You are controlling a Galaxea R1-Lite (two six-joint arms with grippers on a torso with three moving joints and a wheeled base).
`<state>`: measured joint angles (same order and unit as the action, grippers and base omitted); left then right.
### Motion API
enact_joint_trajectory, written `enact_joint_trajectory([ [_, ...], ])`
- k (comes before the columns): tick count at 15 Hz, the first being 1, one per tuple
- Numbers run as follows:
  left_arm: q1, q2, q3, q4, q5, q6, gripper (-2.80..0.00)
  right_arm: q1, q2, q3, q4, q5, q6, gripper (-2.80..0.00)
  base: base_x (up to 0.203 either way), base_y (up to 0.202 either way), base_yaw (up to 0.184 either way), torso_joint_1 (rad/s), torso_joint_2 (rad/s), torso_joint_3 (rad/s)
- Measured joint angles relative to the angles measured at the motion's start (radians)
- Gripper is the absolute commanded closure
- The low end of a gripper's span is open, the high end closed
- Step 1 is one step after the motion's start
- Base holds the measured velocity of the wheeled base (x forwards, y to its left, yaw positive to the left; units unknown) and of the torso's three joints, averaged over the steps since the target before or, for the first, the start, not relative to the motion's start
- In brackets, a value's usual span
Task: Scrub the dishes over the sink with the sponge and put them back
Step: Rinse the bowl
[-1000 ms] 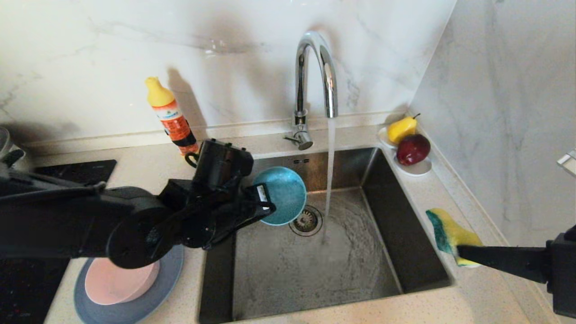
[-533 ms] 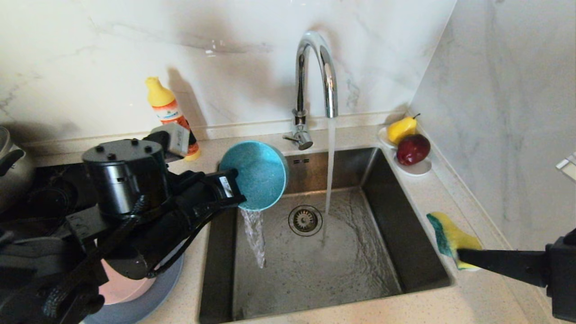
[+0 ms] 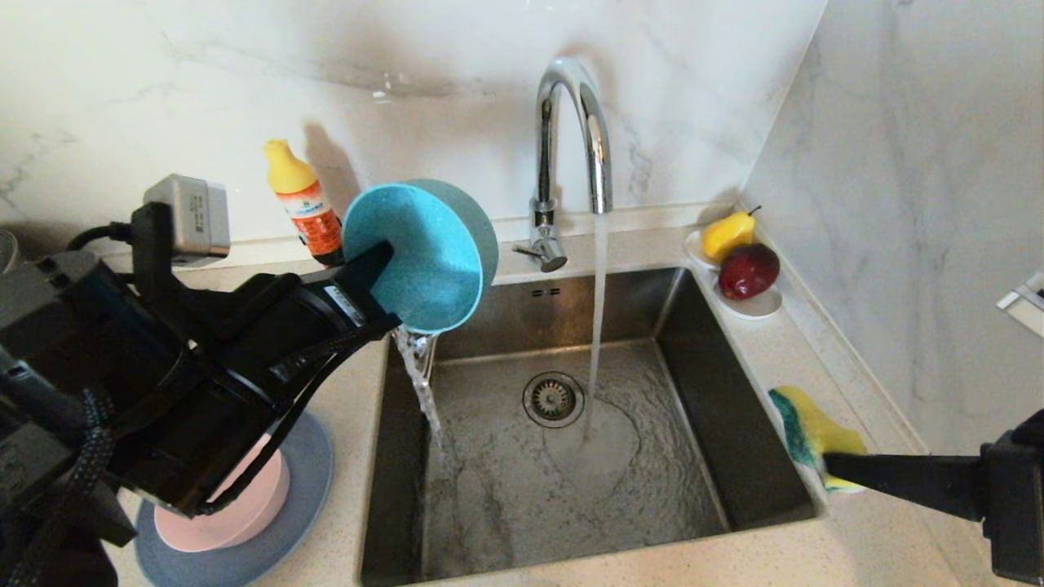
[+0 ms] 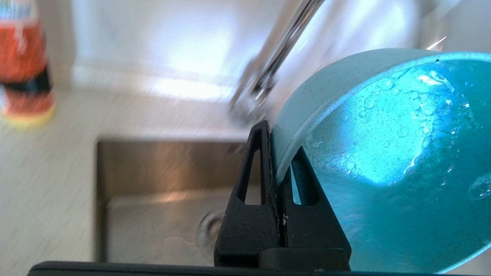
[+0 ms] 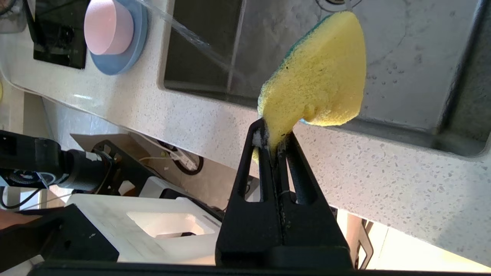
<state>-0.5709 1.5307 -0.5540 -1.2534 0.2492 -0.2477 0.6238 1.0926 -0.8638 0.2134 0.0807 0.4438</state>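
My left gripper (image 3: 377, 281) (image 4: 277, 153) is shut on the rim of the teal bowl (image 3: 420, 254) (image 4: 383, 161). The bowl is tipped on its side above the sink's (image 3: 701, 350) back left corner, and water pours from it into the basin. At the right, my right gripper (image 3: 833, 466) (image 5: 273, 134) is shut on the yellow sponge (image 3: 811, 430) (image 5: 318, 80) with its green side, above the sink's right edge. The pale pink bowl (image 3: 228, 509) (image 5: 107, 27) sits upright on the grey-blue plate (image 3: 306, 456) (image 5: 126, 57), on the counter left of the sink, partly hidden by my left arm.
The tap (image 3: 571, 139) runs a stream of water into the basin near the drain strainer (image 3: 555, 398). An orange bottle (image 3: 306, 208) stands by the back wall. A white dish with a pear (image 3: 728, 232) and an apple (image 3: 748, 271) sits at the sink's back right corner.
My left arm has lifted the teal bowl up and to the left, out of the basin, and tipped it; water now pours out of it. The right arm and sponge have stayed put.
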Motion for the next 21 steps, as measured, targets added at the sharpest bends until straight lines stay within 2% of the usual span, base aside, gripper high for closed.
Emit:
enact_joint_trajectory([
  [5,0.034,-0.036,0.049,-0.170,-0.107,-0.005,0.00,0.000,0.004,-0.006,0.000,0.010,-0.001,0.00,0.000,0.000,0.000,0.000,0.00,0.000],
  [8,0.041,-0.045,0.073,-0.252,-0.148,-0.011,0.00,0.000,0.006,-0.002,0.000,0.012,-0.002,0.00,0.000,0.000,0.000,0.000,0.00,0.000],
  [11,0.044,-0.053,0.081,-0.268,-0.180,-0.016,0.00,0.000,0.008,-0.003,0.000,0.014,-0.001,0.00,0.000,0.000,0.000,0.000,0.00,0.000],
  [15,0.045,-0.057,0.082,-0.268,-0.184,-0.022,0.00,0.000,0.006,-0.006,0.001,0.013,-0.002,0.00,0.000,0.000,0.000,0.000,0.00,0.000],
  [18,0.061,-0.058,0.077,-0.202,-0.181,-0.024,0.00,0.000,0.001,-0.005,0.000,0.014,-0.002,0.00,0.000,0.000,0.000,0.000,0.00,0.000],
  [21,0.107,-0.072,0.026,0.072,-0.166,-0.016,0.00,-0.001,0.000,0.000,0.000,0.012,0.000,0.00,0.000,0.000,0.000,0.000,0.00,0.000],
])
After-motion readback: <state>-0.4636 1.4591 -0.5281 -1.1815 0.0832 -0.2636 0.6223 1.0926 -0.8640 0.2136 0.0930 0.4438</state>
